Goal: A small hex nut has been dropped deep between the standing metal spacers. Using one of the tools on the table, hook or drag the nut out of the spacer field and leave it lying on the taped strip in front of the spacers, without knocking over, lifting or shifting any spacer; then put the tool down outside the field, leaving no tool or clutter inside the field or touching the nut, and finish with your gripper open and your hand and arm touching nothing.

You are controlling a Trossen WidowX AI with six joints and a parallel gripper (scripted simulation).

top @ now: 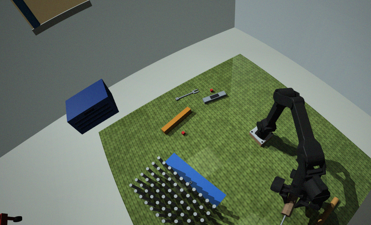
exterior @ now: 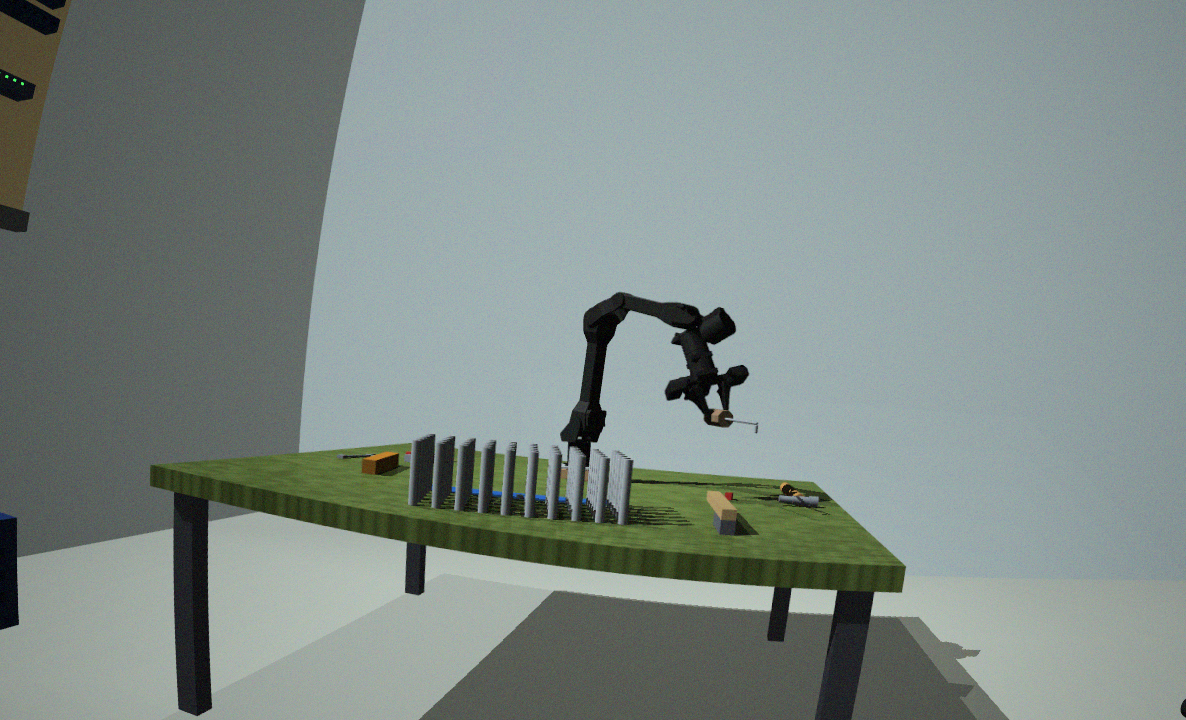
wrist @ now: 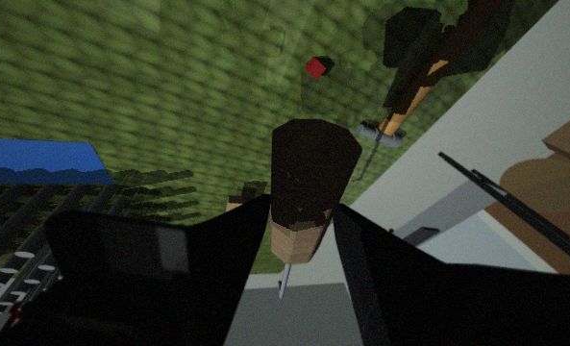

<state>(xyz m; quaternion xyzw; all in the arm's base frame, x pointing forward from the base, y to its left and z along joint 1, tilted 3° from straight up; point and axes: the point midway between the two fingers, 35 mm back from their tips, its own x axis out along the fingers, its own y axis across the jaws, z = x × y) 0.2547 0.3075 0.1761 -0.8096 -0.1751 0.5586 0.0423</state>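
The hex nut point(top: 191, 182) lies on the blue taped strip point(top: 175, 158) point(wrist: 35, 153), near its edge beside the front spacers. The metal spacers point(top: 175, 184) point(exterior: 488, 479) point(wrist: 23, 255) stand upright in rows. My gripper point(top: 291, 198) point(exterior: 716, 411) point(wrist: 302, 206) is shut on the wooden handle point(top: 287, 209) point(exterior: 721, 418) point(wrist: 296, 242) of the hook tool. I hold it high above the table, to the right of the field in the exterior view. The tool's thin rod ends in a small bent tip point(exterior: 756, 428); the tip is cut off in the top view.
An orange-handled tool point(top: 332, 204) point(wrist: 409, 103) point(exterior: 798, 501) with a grey head lies below my hand, near a red cube point(wrist: 316, 68). A wood-topped block point(exterior: 721, 505) is right of the spacers. Farther off lie an orange bar point(top: 176, 120), a forked tool point(top: 187, 95) and a grey bar point(top: 221, 95).
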